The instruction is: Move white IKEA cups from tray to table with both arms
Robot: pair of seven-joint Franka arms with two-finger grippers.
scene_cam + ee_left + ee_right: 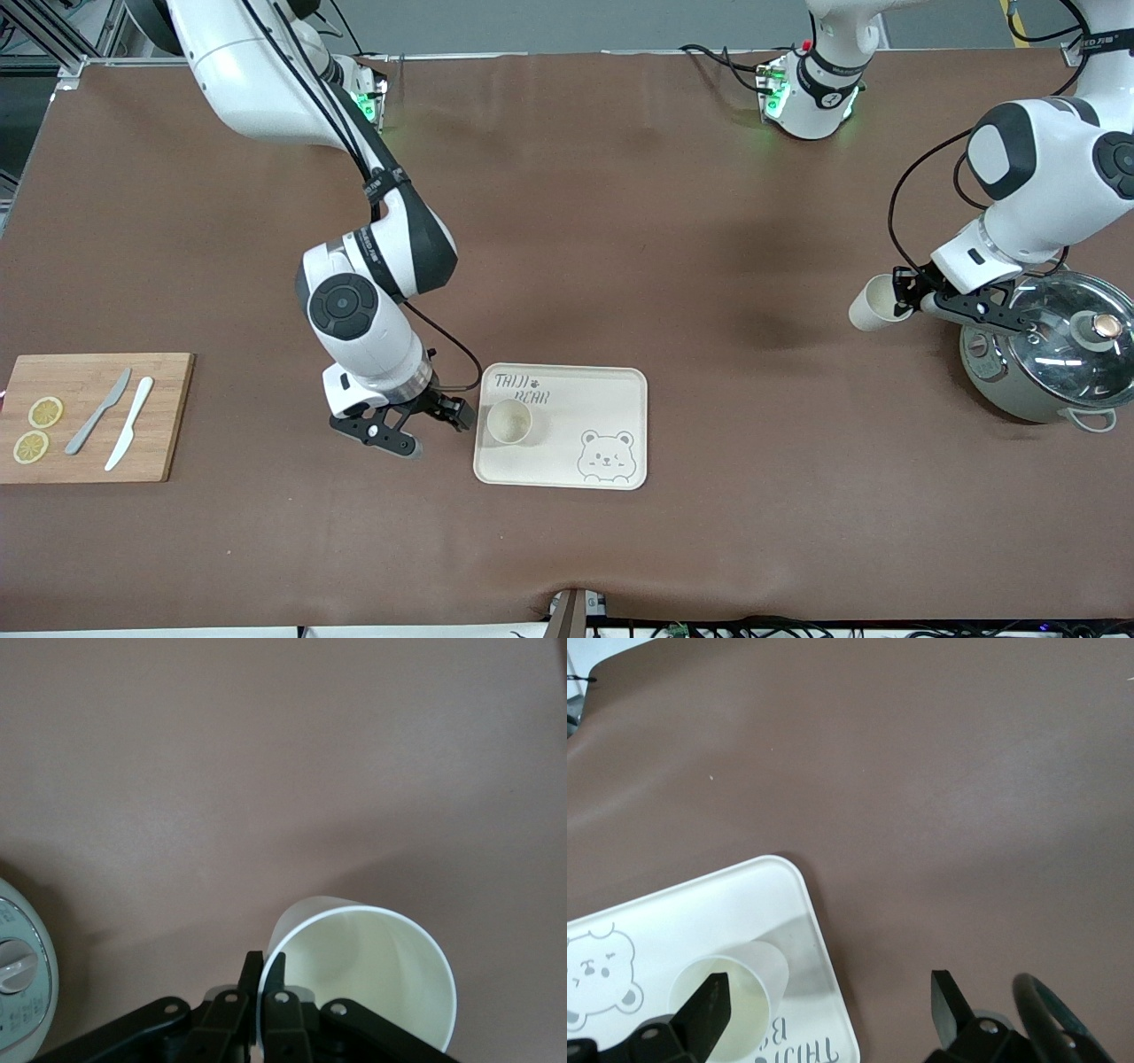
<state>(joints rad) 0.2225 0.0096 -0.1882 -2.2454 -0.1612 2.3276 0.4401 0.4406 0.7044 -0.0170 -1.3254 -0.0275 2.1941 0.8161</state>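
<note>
Cups split between the two arms: one white cup point(509, 421) upright on the tray point(611, 390) near its lettered corner, the other cup point(875, 303) tilted in the air, clenched at its rim by the left gripper point(905, 297), over the desk point(620, 221) just beside a lidded pot point(1045, 359). Right gripper point(443, 416) released wide, high above the tray's edge, one finger point(709, 1010) apparently already past the cup. Centre both fingers about the cup wall before closing; keep clear of the tray rim. For the left, level the cup, lower well off the pot, then release.
</note>
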